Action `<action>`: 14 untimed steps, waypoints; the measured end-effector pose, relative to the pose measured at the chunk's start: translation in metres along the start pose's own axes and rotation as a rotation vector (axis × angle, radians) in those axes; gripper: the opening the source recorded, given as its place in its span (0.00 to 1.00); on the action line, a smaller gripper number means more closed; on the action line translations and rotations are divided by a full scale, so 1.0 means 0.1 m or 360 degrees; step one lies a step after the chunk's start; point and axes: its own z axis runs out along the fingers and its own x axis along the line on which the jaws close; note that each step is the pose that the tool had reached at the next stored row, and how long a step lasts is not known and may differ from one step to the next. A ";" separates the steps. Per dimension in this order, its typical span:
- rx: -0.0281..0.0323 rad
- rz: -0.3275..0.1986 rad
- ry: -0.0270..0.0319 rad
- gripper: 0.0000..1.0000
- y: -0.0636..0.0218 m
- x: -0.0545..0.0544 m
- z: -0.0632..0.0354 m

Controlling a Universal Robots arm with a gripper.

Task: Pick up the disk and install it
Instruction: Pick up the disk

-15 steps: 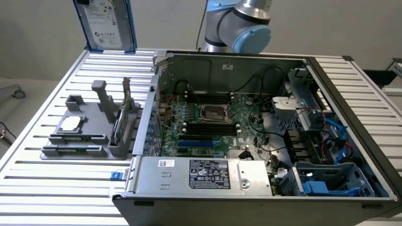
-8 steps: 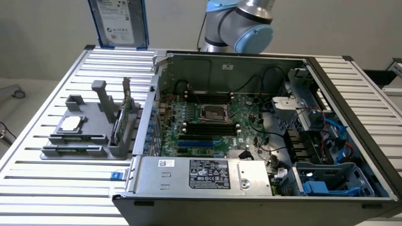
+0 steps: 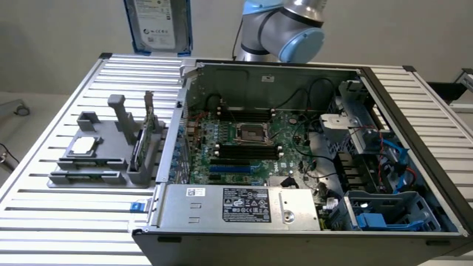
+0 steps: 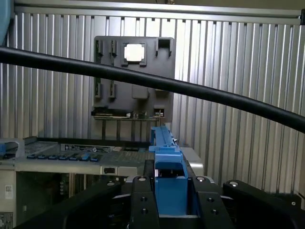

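The disk (image 3: 157, 25), a silver-grey drive with a white label in a blue carrier, hangs upright high above the table's far edge, at the exterior view's left of the open computer case (image 3: 296, 144). In the wrist view the carrier's blue edge (image 4: 167, 162) stands clamped between the black fingers (image 4: 142, 200) of my gripper (image 4: 170, 186), which is shut on it. The arm's grey and blue joint (image 3: 284, 30) rises behind the case.
A grey fixture (image 3: 103, 149) holding a chip and a card stands on the slatted table (image 3: 59, 221), left of the case. Inside the case lie the motherboard, the power-supply box (image 3: 244, 205) and a blue drive cage (image 3: 391, 213). A black cable (image 4: 143, 78) crosses the wrist view.
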 end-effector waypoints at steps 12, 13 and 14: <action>-0.00127 0.0000 -0.00039 0.33 -0.473 0.19 -0.042; -0.00128 0.0000 -0.00044 0.33 -0.517 0.21 -0.049; -0.00126 -0.0001 -0.00052 0.33 -0.563 0.22 -0.055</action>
